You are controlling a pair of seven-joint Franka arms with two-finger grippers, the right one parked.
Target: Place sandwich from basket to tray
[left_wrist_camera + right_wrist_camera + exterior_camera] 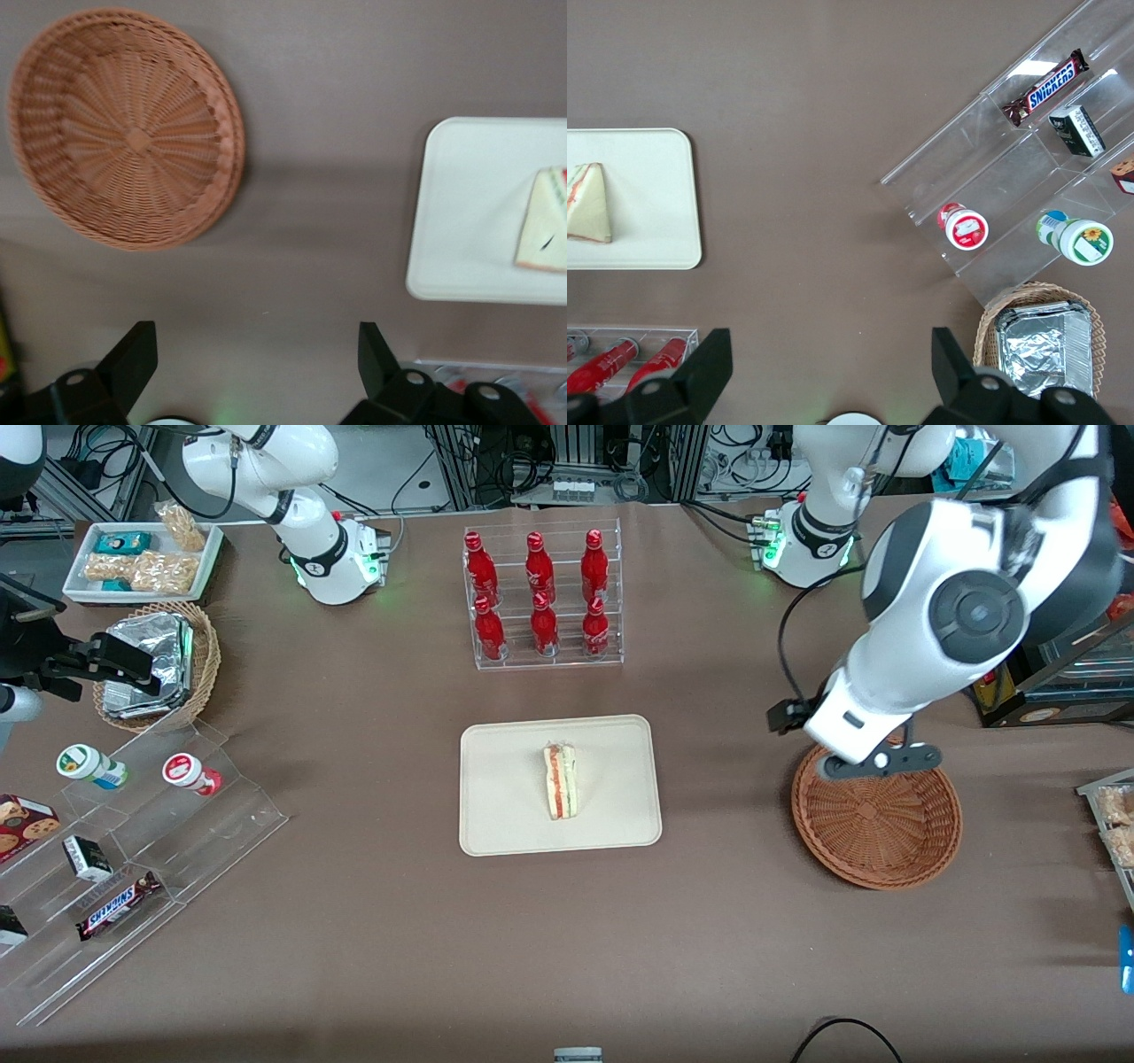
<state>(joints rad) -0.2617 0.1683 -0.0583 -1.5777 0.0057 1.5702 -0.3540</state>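
Claw: my left arm's claw (257, 372) hangs above bare worktop (372, 921), fingers (133, 354) spread wide and released, gripping nothing. In the front view it shows at the end of the arm.
Basket: I see the reddish-brown wicker basket (877, 824) under the arm, toward the working arm's end of the worktop, with nothing inside it.
Tray: the cream tray (505, 797) lies flat at mid-worktop, well apart from the basket.
Sandwich: the sandwich (560, 780) rests on the tray near its centre, red and green filling showing.
Bottles: 6 red bottles (537, 593) stand in a clear rack (611, 651), farther from the front camera than the tray.
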